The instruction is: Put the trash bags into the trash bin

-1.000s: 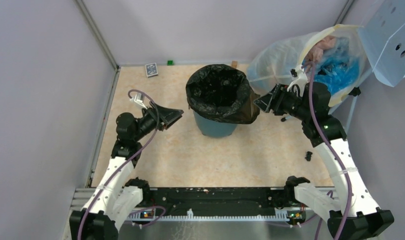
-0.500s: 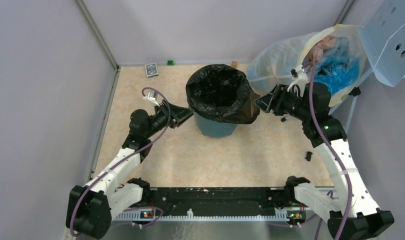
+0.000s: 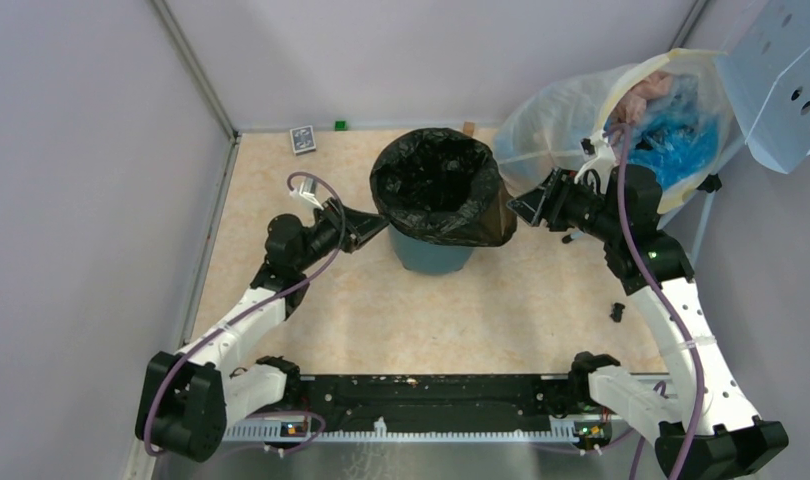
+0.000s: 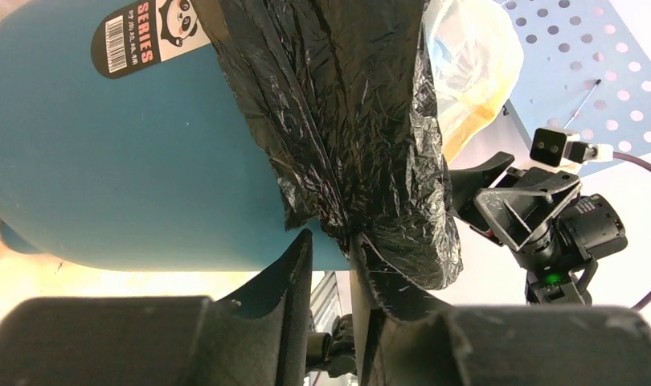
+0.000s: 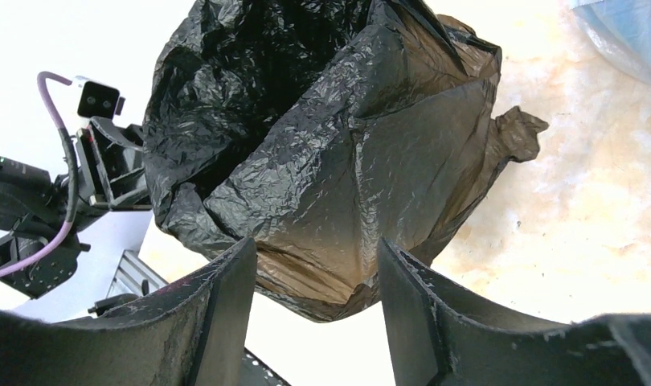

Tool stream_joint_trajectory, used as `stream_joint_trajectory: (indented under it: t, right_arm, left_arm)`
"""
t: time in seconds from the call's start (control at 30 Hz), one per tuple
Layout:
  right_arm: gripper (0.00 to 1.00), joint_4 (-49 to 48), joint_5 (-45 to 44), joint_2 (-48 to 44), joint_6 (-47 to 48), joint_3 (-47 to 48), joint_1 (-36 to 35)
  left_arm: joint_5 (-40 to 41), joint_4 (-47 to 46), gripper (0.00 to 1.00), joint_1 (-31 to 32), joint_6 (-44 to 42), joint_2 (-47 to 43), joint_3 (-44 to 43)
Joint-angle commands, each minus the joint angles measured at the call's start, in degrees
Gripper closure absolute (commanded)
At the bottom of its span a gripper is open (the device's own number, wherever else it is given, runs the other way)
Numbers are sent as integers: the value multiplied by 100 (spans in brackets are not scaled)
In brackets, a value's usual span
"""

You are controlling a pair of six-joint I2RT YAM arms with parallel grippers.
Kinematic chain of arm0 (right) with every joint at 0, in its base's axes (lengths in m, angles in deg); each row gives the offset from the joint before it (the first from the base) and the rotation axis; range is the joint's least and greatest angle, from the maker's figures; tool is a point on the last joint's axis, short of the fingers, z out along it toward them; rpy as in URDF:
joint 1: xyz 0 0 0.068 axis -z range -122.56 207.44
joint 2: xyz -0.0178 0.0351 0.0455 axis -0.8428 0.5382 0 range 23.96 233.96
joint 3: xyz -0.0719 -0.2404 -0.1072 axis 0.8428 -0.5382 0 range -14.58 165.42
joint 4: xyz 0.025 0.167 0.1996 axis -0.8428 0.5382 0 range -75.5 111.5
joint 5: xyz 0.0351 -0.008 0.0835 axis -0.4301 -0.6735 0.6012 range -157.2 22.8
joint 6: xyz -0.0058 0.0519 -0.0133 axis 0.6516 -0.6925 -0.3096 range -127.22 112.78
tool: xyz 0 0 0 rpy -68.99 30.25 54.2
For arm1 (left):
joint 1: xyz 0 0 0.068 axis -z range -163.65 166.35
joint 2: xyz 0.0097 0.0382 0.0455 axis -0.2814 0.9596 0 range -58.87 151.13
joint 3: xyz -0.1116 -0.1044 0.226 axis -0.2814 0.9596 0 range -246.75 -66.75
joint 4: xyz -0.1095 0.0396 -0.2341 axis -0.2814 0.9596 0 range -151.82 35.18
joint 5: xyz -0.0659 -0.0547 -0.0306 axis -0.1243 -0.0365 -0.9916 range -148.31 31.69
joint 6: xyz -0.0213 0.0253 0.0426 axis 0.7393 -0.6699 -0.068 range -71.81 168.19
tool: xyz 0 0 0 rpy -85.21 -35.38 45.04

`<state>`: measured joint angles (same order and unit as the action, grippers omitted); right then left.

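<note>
The teal trash bin [image 3: 431,256] stands mid-table, lined with the glossy black trash bag [image 3: 441,185], whose rim is folded over outside. My left gripper [image 3: 373,228] is at the bin's left side. In the left wrist view its jaws [image 4: 330,241] stand a narrow gap apart, and the bag's hanging lower edge [image 4: 346,121] reaches down to the tips, against the bin wall [image 4: 145,161]. My right gripper [image 3: 518,205] is about half open at the bin's right side. In the right wrist view [image 5: 316,249] the bag's overhanging flap [image 5: 346,161] sits just beyond its fingertips.
A large translucent sack [image 3: 621,120] with blue and pink contents leans at the back right, under a perforated pale-blue panel [image 3: 781,80]. A small card box [image 3: 302,138] and a green block [image 3: 340,125] lie by the back wall. A small black piece [image 3: 618,311] lies at the right.
My left arm has swung right to the bin's left side and its jaws have narrowed. The right arm, bin and bag have stayed put.
</note>
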<state>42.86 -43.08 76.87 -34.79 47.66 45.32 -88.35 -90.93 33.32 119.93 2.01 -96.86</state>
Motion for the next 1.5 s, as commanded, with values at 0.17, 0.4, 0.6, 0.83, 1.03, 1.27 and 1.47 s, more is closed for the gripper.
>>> stream_joint_trajectory:
  t: [0.17, 0.4, 0.6, 0.83, 1.03, 1.27, 1.47]
  right_arm:
    - [45, -53, 123, -105, 116, -17, 30]
    - [45, -231, 440, -30, 94, -445, 34]
    - [37, -544, 644, -70, -69, -1130, 34]
    - [29, -1436, 1305, -39, -601, -1741, 34]
    - [36, -1648, 1359, 116, -703, -1976, 28]
    - [65, -1983, 1423, 333, -741, -2174, 23]
    - [88, -2413, 1441, 642, -812, -2326, -4]
  left_arm:
    - [117, -8, 92, -28, -570, 17, -333]
    - [145, 113, 94, -27, -849, 208, -136]
    - [31, 136, 93, -27, -1027, 362, -19]
    - [-14, 343, 89, -29, -1349, 498, 99]
    - [-68, 470, 85, -64, -1536, 507, 205]
    - [-393, 991, 77, -489, -1780, 428, 131]
    - [-432, 1176, 64, -691, -1916, 196, 102]
